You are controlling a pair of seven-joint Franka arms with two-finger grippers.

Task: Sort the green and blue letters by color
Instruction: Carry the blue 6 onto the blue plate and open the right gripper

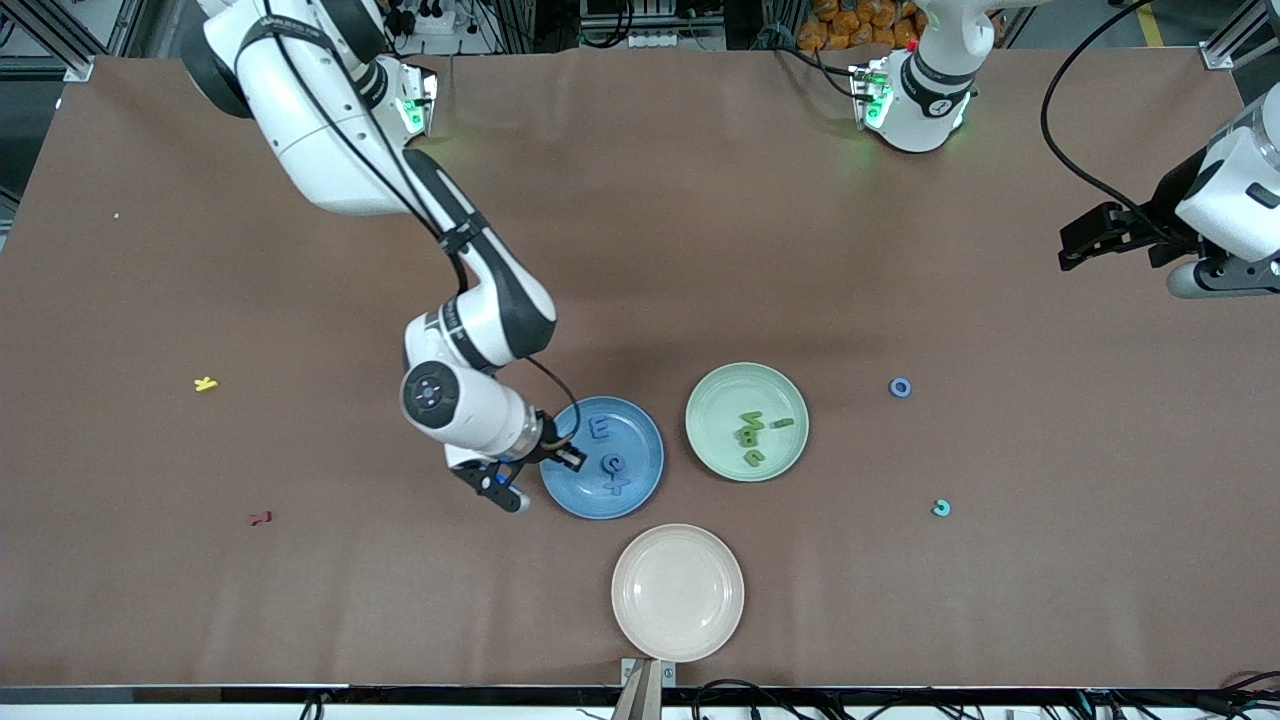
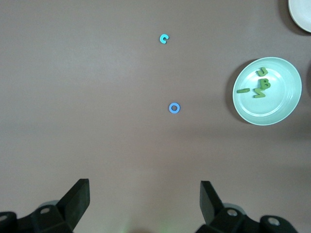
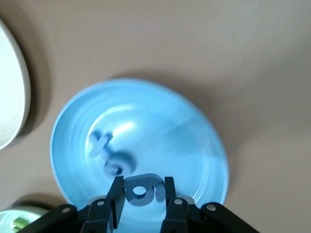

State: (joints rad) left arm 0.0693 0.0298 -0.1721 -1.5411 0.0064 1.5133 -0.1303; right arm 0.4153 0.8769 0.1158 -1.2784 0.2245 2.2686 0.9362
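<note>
My right gripper [image 1: 571, 457] is over the blue plate [image 1: 645, 440], at its rim toward the right arm's end, shut on a blue letter [image 3: 142, 191]. Three blue letters [image 1: 612, 462] lie in that plate, and two of them show in the right wrist view [image 3: 109, 154]. The pale green plate [image 1: 720, 395] holds several green letters [image 1: 752, 432]. A blue ring letter [image 1: 900, 387] and a teal C [image 1: 941, 508] lie loose on the table toward the left arm's end. They also show in the left wrist view, the ring [image 2: 174, 108] and the C [image 2: 164, 38]. My left gripper [image 1: 1072, 250] waits, open and empty.
A beige plate [image 1: 678, 592] sits nearer the front camera than the other two plates. A yellow letter [image 1: 206, 383] and a red letter [image 1: 260, 518] lie toward the right arm's end. The green plate [image 2: 277, 107] also shows in the left wrist view.
</note>
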